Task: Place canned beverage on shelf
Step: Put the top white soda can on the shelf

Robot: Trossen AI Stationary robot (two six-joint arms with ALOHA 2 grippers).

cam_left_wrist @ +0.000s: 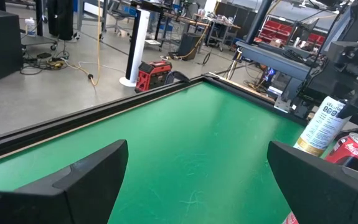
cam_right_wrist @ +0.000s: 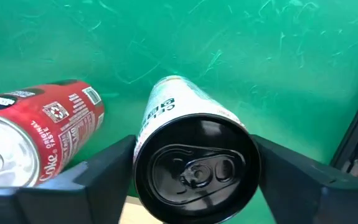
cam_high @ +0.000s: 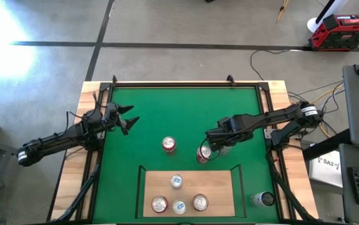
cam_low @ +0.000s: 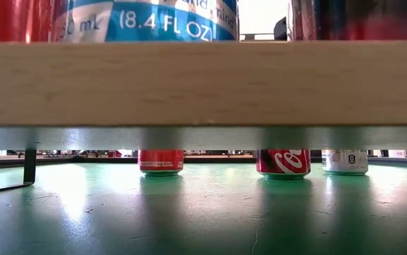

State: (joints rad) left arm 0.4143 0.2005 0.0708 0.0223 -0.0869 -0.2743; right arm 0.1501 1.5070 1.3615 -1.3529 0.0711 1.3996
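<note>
1. Right gripper (cam_high: 212,150) is over the green mat (cam_high: 185,112), right of centre, just behind the shelf's (cam_high: 216,184) far rail.
2. The right wrist view shows its two dark fingers (cam_right_wrist: 107,165) set against opposite sides of an upright white can (cam_right_wrist: 172,106) with green print and a black top. The jaws are narrowed onto it and the can is gripped.
3. In the low view the white can (cam_low: 345,161) has its base on the mat, so it is not on the shelf.
4. A Coca-Cola can (cam_high: 203,154) stands just beside the held can. A second red can (cam_high: 168,145) stands further left on the mat, apart from it.
5. The shelf, a pale wood board with a thin black rail, lies at the near edge of the mat. It carries four cans: one blue-and-white can (cam_high: 177,181) toward the back, and two red-topped cans (cam_high: 159,204) with another blue-and-white can between them in the front row.
6. One more dark-topped can (cam_high: 263,199) sits on the mat right of the shelf.
7. Left gripper (cam_high: 131,119) hangs over the left part of the mat, well apart from all the cans. Its jaws are spread wide and hold nothing.
</note>
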